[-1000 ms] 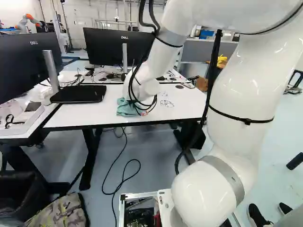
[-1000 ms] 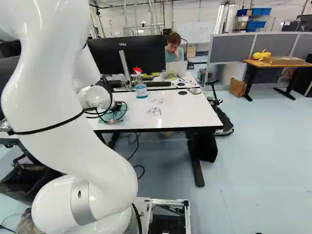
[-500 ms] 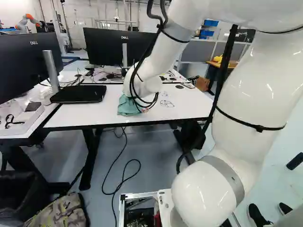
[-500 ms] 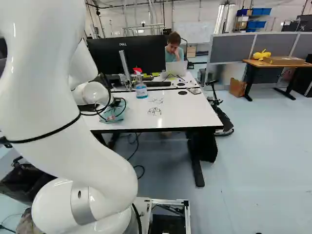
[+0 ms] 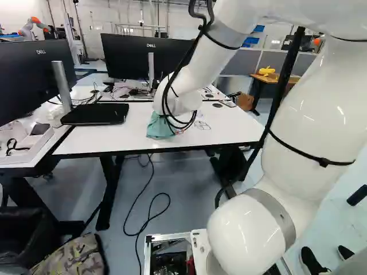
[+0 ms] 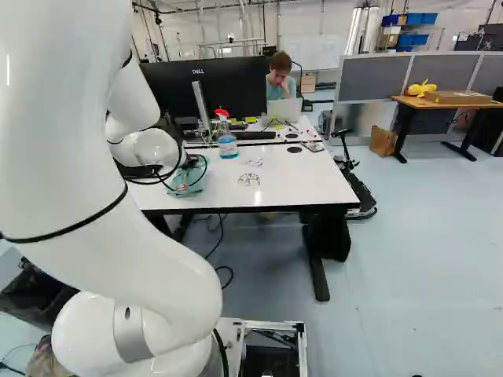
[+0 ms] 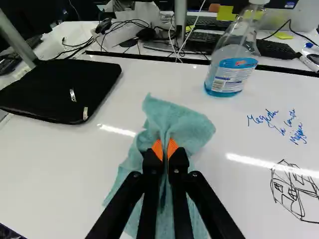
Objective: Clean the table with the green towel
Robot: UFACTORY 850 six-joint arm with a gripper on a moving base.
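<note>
In the wrist view my gripper is shut on the green towel, which is pinched between its orange pads and spreads ahead of and under the fingers. The towel lies against the white table in the left base view; the wrist and cables hide the fingers there. Blue handwriting and a black line drawing mark the tabletop beside the towel, on the spray bottle's side.
A spray bottle of blue liquid stands ahead of the towel. A black flat case lies on the table across from it, under a monitor stand. Another monitor rises behind. Another robot is far off.
The arm has shifted towards the right in the left base view, and the gripped towel has slid the same way, nearer the drawing. The base has not moved.
</note>
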